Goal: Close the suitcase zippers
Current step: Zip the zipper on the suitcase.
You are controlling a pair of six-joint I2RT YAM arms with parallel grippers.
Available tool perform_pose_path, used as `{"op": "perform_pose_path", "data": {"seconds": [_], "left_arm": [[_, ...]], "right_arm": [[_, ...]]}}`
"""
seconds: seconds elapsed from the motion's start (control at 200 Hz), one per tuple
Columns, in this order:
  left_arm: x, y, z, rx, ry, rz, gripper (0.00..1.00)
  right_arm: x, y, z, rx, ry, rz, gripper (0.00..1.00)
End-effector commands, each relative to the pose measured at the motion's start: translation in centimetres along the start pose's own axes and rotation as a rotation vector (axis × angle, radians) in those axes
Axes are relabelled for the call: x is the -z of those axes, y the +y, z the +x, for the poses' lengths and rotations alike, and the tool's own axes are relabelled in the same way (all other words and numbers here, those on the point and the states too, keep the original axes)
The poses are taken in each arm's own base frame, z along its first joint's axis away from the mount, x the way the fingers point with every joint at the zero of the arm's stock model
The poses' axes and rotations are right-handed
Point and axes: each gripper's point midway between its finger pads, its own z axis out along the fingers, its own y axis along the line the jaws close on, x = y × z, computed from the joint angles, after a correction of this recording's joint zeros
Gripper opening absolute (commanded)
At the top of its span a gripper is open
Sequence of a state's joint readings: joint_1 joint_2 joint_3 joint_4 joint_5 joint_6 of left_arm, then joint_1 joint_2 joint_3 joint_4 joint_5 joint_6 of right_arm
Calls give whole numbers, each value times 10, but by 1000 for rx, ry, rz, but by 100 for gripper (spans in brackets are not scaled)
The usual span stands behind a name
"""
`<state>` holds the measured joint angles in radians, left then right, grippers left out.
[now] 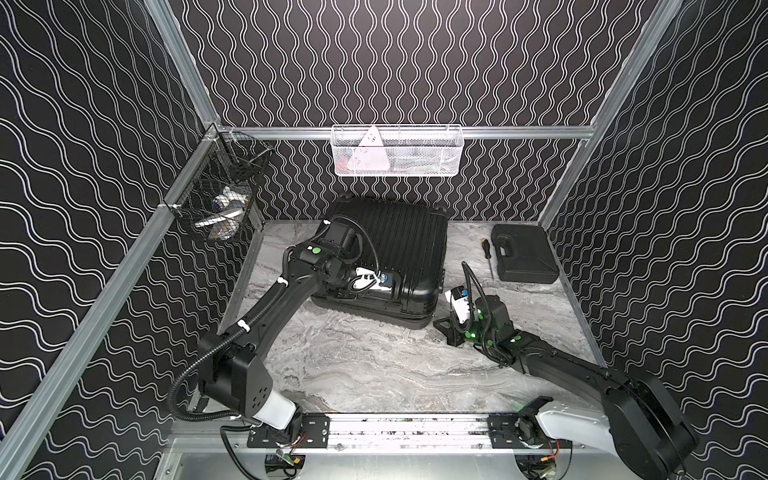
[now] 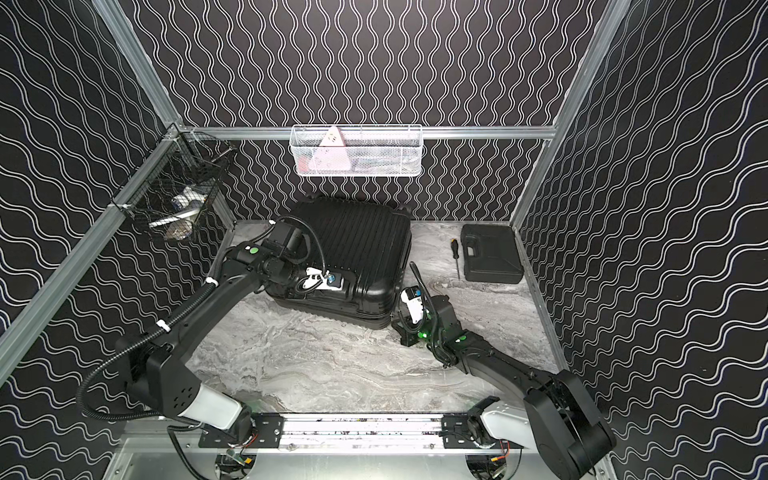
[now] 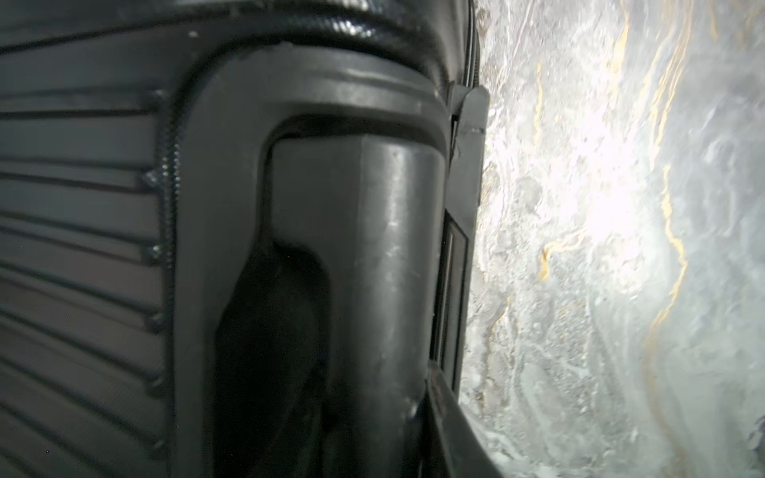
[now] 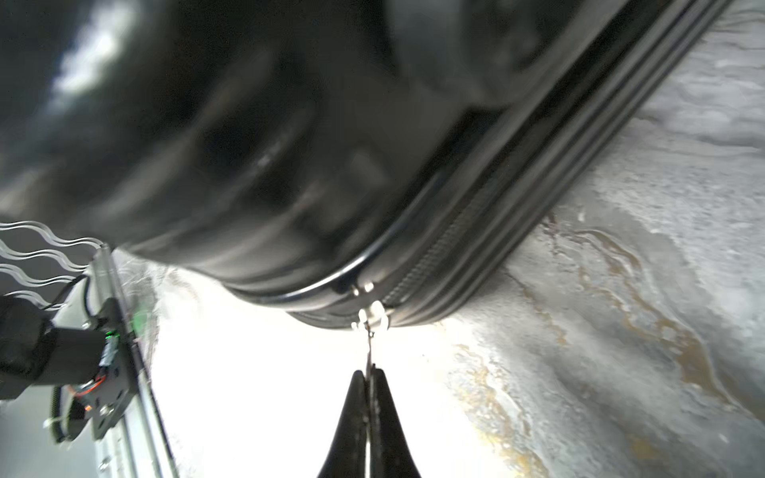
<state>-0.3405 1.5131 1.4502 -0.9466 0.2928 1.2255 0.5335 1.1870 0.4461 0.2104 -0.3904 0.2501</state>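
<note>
Black suitcase (image 1: 399, 249) flat on marble table (image 1: 374, 365); right gripper (image 4: 369, 372) pinching zipper pull (image 4: 368, 343); left gripper (image 1: 386, 289) at handle (image 3: 393, 248), closure unclear.

Black wavy-line walls (image 1: 395, 62); grey marble tabletop (image 1: 374, 365); aluminium frame rails (image 1: 498, 132).

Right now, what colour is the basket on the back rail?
White wire basket, clearest in a top view.

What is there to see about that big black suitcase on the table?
The suitcase is a black hard-shell case with ribbed shells, lying flat on the marble-look table near the back wall. A zipper track runs round its rim. The right gripper pinches a zipper pull at its near corner; the left arm reaches to its handle.
</note>
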Motion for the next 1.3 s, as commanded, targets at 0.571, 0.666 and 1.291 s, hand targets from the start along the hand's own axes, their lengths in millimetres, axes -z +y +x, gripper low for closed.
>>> {"op": "perform_pose_path", "data": {"seconds": [0.571,0.666,1.291], "left_arm": [[8,52,-27,725,-90,-359,14],[6,54,-29,859,-114,-379,14],[-30,67,-82,1118,-217,-416,11]], "right_arm": [[-18,62,20,111,102,-188,0],[-26,68,19,114,95,-186,0],[-58,117,11,87,35,-281,0]]}}
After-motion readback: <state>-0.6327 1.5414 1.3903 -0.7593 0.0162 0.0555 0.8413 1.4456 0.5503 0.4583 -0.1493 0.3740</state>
